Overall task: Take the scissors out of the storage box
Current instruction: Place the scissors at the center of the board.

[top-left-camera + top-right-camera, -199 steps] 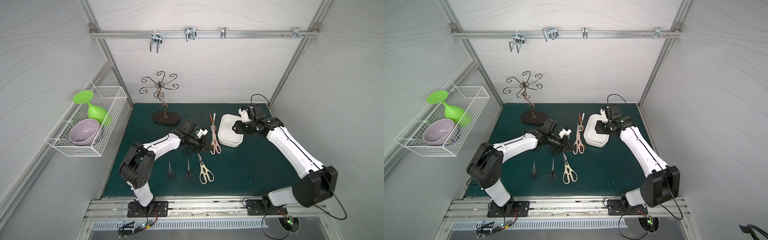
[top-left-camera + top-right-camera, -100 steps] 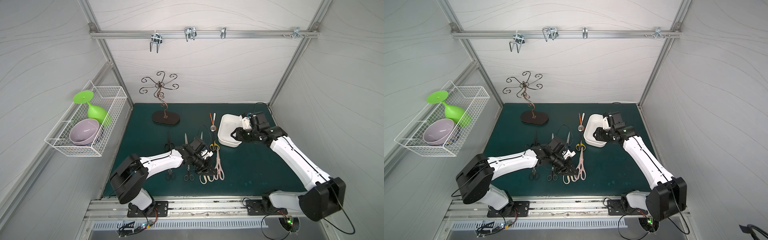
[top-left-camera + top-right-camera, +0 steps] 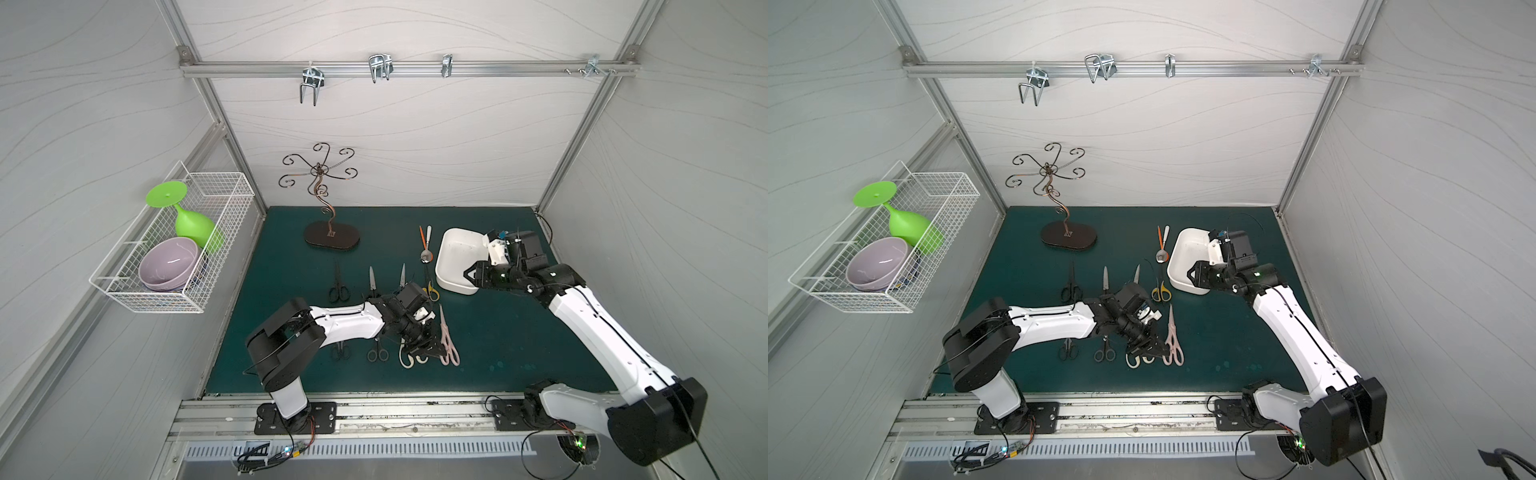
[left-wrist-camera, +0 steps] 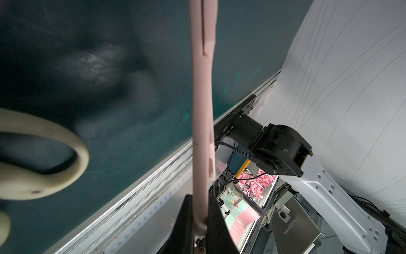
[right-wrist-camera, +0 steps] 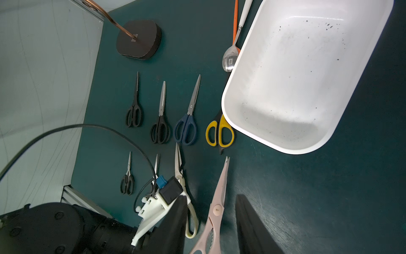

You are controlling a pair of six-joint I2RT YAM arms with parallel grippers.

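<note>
At the front row of the mat: my left gripper [image 4: 199, 204] is clenched on one handle loop of the pink shears [image 5: 217, 206]. Their blades point toward the back wall, just beside the cream shears [image 5: 181, 173].
Contact with the green mat [image 3: 519, 332]: I cannot tell whether the pink pair already lies flat or hangs just above it.
Right gripper [image 3: 470, 275]: my jaws stand part-way apart, grasping nothing, at the near end of the storage box [image 5: 285, 77].
Storage box: no scissors inside, only dark specks on its floor. I judge this pair to be the last one out.
Others on the mat: four black-handled pairs [image 5: 160, 129], the blue-handled pair [image 5: 185, 129] and the yellow-and-black pair [image 5: 219, 134], whose blades are hidden behind the box's corner.
Doing it well: I should settle the pink pair flat and in line with the cream pair, loops not overlapping. Then I part my fingers only enough to clear the loop.
Leaving: I should draw back along the handle's line, since a sideways pull would likely hook the loop and drag the pair askew.
Writing: I can read no brand or label on the scissors or the box.
</note>
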